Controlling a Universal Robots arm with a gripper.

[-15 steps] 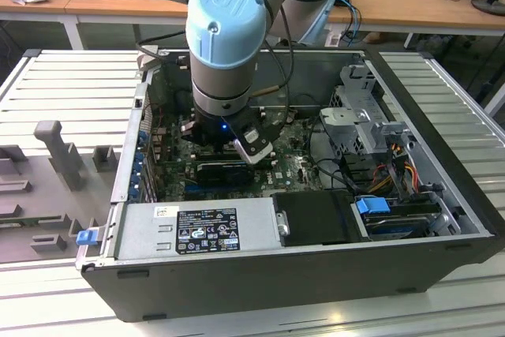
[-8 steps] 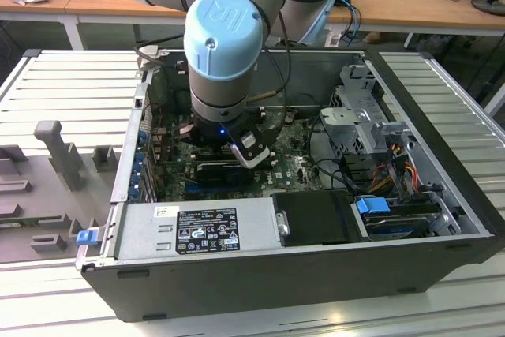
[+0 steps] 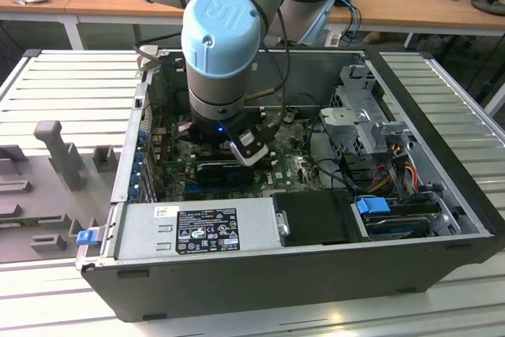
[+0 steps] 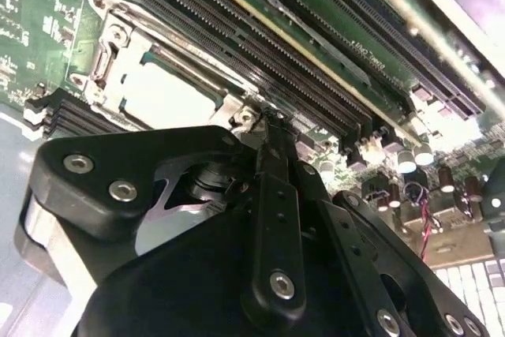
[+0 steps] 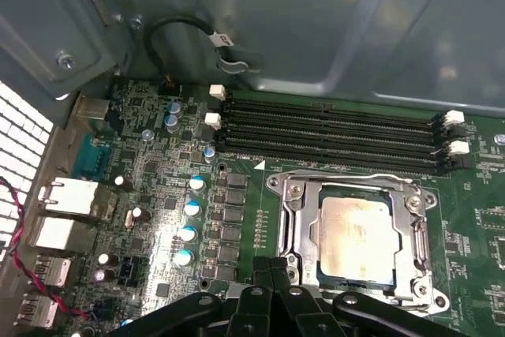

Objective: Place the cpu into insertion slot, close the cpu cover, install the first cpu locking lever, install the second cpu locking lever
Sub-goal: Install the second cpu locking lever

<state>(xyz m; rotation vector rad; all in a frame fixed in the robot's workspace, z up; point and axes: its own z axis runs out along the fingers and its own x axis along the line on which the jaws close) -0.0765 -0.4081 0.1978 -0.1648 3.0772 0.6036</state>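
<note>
- The cpu (image 5: 357, 234), pale silvery-beige face up, sits inside the insertion slot (image 5: 309, 230) on the green circuit board (image 5: 158, 147); it also shows in the second wrist view (image 4: 162, 92).
- The cpu cover (image 5: 296, 215), a silver frame with a cut-out centre, lies flat down around the chip, whose face shows through the opening.
- A thin metal lever (image 5: 347, 177) runs along the socket's edge nearest the memory slots; whether it is latched cannot be told.
- Four long black memory slots (image 5: 331, 128) lie just beside the socket, between it and the grey case wall (image 5: 316, 21).
- The gripper (image 5: 276, 270) is low over the board at the socket's edge; in both wrist views its black fingers (image 4: 272, 163) stand pressed together with no gap between them and nothing held.
- In the exterior view the arm's blue-capped wrist (image 3: 221, 37) reaches down into the open computer case (image 3: 260, 266), which lies on its side on a slatted metal worktop (image 3: 71, 76).
- Grey moulded fixtures (image 3: 59, 151) stand on the worktop at the exterior view's left, right beside the case.
</note>
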